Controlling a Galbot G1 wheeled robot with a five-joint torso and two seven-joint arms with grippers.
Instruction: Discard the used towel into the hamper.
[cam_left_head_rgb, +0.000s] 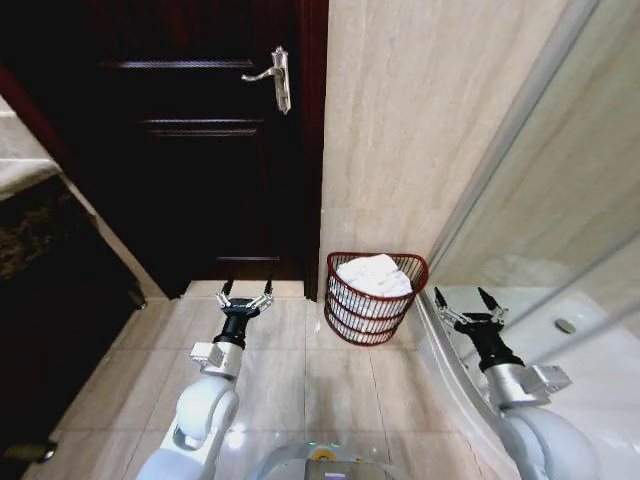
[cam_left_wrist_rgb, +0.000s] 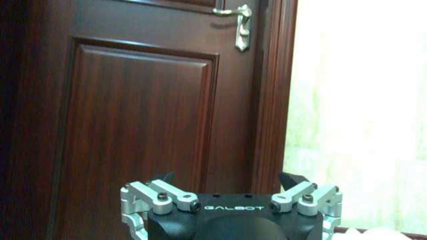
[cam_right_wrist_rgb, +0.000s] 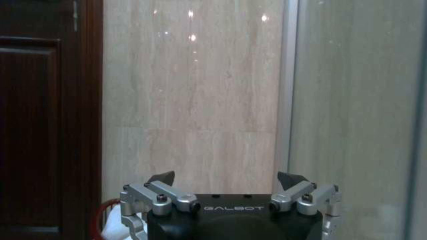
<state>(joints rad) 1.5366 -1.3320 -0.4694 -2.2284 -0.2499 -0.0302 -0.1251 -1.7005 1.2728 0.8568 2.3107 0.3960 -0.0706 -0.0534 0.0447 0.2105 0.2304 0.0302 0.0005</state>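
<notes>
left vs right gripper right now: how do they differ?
Position: the left gripper hangs over the floor tiles in front of the dark wooden door; the right gripper sits by the glass shower panel.
Relative to the hamper: the left gripper is on its left, the right gripper on its right.
Shared: both are open, empty and pointing forward; the towel lies in the hamper.

left gripper raised, right gripper raised, jaws spread

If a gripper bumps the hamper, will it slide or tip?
The hamper looks like light open wire, so it would probably slide easily on the glossy tile floor. It narrows toward its base, so a high push may tip it, though the wall behind should limit that.
</notes>
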